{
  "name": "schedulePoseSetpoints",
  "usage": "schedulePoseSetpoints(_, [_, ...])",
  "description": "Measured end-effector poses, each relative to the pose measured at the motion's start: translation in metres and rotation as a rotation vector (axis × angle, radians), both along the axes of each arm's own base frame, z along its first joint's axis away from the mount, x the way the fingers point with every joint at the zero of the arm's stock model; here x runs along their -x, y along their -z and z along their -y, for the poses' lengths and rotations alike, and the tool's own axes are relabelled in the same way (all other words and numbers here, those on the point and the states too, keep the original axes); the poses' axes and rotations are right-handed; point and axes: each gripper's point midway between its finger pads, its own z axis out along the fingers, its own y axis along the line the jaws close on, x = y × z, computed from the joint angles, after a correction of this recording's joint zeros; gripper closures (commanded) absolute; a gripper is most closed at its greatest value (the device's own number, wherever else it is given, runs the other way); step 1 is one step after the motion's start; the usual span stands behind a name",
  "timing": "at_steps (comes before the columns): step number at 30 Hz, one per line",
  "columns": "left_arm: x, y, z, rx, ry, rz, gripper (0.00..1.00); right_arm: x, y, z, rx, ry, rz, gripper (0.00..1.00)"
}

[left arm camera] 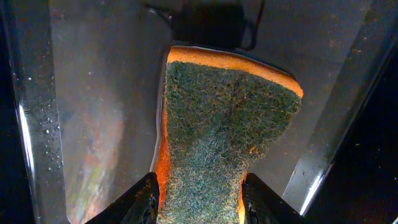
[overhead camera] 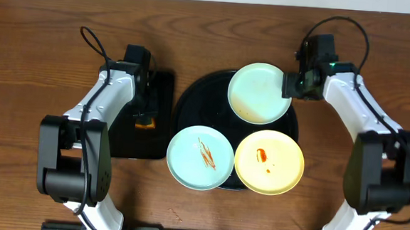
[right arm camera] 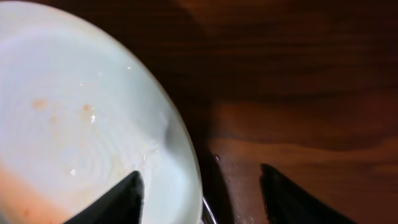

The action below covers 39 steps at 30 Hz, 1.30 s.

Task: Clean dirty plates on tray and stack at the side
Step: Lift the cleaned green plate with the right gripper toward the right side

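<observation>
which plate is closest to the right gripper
The pale plate at the back of the round tray; its rim sits between the right gripper's jaws. The yellow plate and the streaked pale plate lie at the front, away from it.

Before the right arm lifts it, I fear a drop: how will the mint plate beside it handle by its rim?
The plate looks rigid, so it should lift whole. Its glossy, smeared face may slip in the right pincer, which straddles the rim. Held by one thin edge, it would probably tip downward.
</observation>
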Motion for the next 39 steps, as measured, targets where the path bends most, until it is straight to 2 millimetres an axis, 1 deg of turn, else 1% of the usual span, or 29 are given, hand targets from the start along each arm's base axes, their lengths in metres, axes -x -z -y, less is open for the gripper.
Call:
schedulePoseSetpoints(3, [0.0, 0.0, 0.0, 0.0, 0.0, 0.0, 0.55, -0.002, 0.007, -0.003, -0.016, -0.007, -0.004, 0.48])
schedulePoseSetpoints(5, [0.0, 0.0, 0.0, 0.0, 0.0, 0.0, 0.55, -0.005, 0.009, -0.007, -0.034, -0.014, 0.001, 0.56])
schedulePoseSetpoints(8, [0.0, 0.0, 0.0, 0.0, 0.0, 0.0, 0.55, -0.008, 0.014, -0.012, -0.057, -0.022, 0.002, 0.85])
schedulePoseSetpoints(9, [0.0, 0.0, 0.0, 0.0, 0.0, 0.0, 0.55, -0.008, 0.017, -0.013, -0.061, -0.026, -0.002, 0.86])
schedulePoseSetpoints(12, [0.0, 0.0, 0.0, 0.0, 0.0, 0.0, 0.55, -0.007, 0.021, -0.014, -0.07, -0.024, -0.013, 0.86])
schedulePoseSetpoints(13, [0.0, 0.0, 0.0, 0.0, 0.0, 0.0, 0.55, -0.007, 0.022, -0.015, -0.073, -0.025, -0.015, 0.89])
schedulePoseSetpoints(15, [0.0, 0.0, 0.0, 0.0, 0.0, 0.0, 0.55, -0.007, 0.022, -0.015, -0.076, -0.026, -0.015, 0.99])
schedulePoseSetpoints(20, [0.0, 0.0, 0.0, 0.0, 0.0, 0.0, 0.55, -0.006, 0.024, -0.019, -0.103, -0.011, -0.026, 0.99])
schedulePoseSetpoints(30, [0.0, 0.0, 0.0, 0.0, 0.0, 0.0, 0.55, -0.007, 0.023, -0.02, -0.11, -0.006, -0.023, 0.99])
schedulePoseSetpoints(33, [0.0, 0.0, 0.0, 0.0, 0.0, 0.0, 0.55, -0.008, 0.019, -0.02, -0.109, -0.011, -0.012, 0.99])
schedulePoseSetpoints(34, [0.0, 0.0, 0.0, 0.0, 0.0, 0.0, 0.55, -0.009, 0.015, -0.019, -0.105, -0.012, -0.001, 0.99])
schedulePoseSetpoints(39, [0.0, 0.0, 0.0, 0.0, 0.0, 0.0, 0.55, -0.016, -0.036, -0.012, -0.044, -0.032, 0.132, 0.99])
